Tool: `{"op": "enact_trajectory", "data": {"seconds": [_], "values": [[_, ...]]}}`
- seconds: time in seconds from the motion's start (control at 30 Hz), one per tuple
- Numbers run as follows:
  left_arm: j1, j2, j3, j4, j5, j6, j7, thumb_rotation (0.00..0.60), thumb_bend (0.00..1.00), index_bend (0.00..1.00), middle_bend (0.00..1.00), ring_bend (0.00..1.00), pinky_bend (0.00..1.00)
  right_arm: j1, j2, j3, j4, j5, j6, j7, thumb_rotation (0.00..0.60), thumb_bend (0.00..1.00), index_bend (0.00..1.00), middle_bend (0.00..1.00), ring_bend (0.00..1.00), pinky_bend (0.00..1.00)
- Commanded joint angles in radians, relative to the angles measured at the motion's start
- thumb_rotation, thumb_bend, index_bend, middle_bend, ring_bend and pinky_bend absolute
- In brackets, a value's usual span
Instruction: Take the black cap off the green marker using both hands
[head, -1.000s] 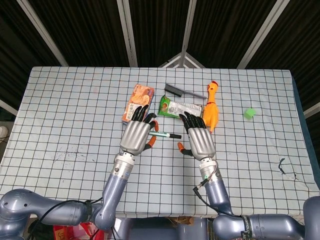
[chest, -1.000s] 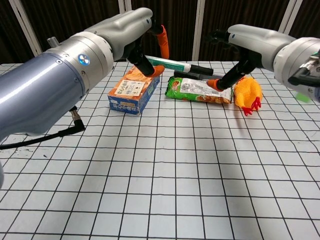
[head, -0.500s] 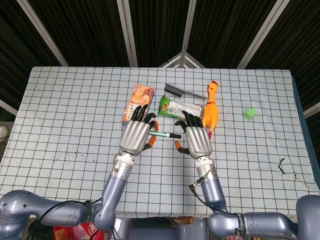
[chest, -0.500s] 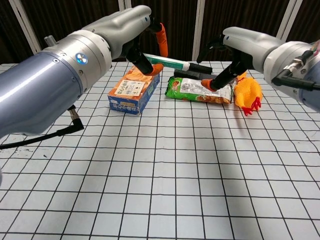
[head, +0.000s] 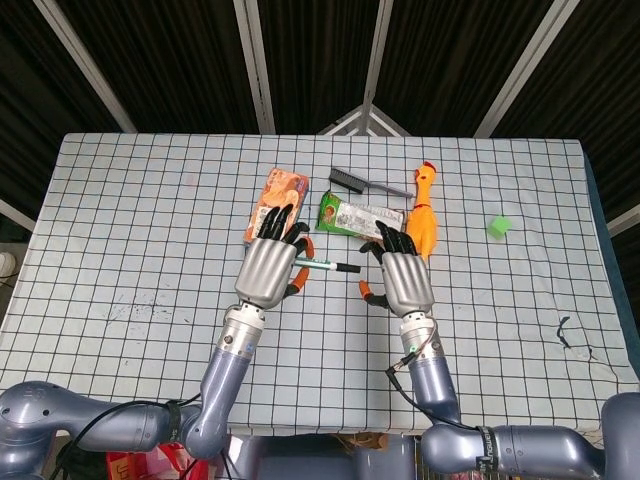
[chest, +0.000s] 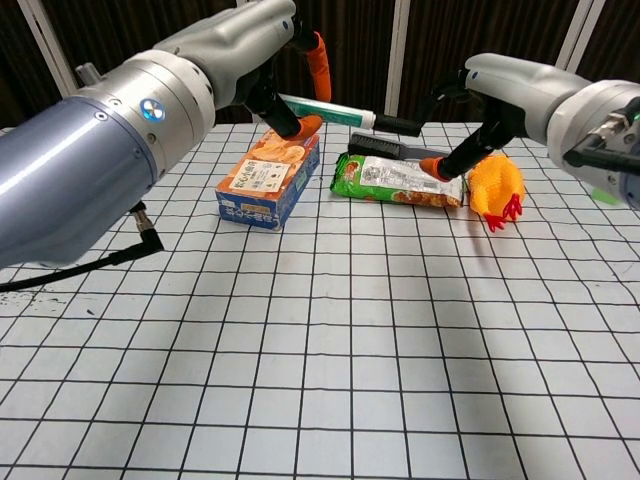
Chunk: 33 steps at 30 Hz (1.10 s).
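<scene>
Aloft, left hand (chest: 262, 60) grips green marker (chest: 325, 109), black cap (chest: 400, 124) seemingly on

Likely lab, gridded test table (head: 150, 220), dark curtains (chest: 150, 60)

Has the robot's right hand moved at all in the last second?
Yes. The right hand edged left, then back right and slightly toward the toy chicken.

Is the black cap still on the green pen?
Yes, it is on. The black cap sits on the end of the green marker, which the left hand holds up. The right hand is not gripping it.
</scene>
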<state>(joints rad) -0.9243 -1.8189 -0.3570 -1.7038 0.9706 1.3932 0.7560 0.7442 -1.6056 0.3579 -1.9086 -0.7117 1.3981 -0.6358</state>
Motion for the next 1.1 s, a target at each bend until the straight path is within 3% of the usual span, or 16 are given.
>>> {"op": "enact_trajectory", "data": {"seconds": [0.03,1.1], "values": [[0.002,0.005,-0.005,-0.011,-0.007,0.003,0.014,0.600,0.58,0.65,0.26,0.00,0.00,0.001,-0.002,0.000,0.002,0.000,-0.001,0.002,0.600,0.37,0.35,0.05,0.04,0.07],[-0.001,0.010,-0.002,-0.002,-0.037,-0.016,0.066,0.600,0.58,0.65,0.26,0.00,0.00,0.003,0.004,0.003,0.008,0.002,0.002,-0.002,0.600,0.37,0.48,0.05,0.04,0.07]]}}
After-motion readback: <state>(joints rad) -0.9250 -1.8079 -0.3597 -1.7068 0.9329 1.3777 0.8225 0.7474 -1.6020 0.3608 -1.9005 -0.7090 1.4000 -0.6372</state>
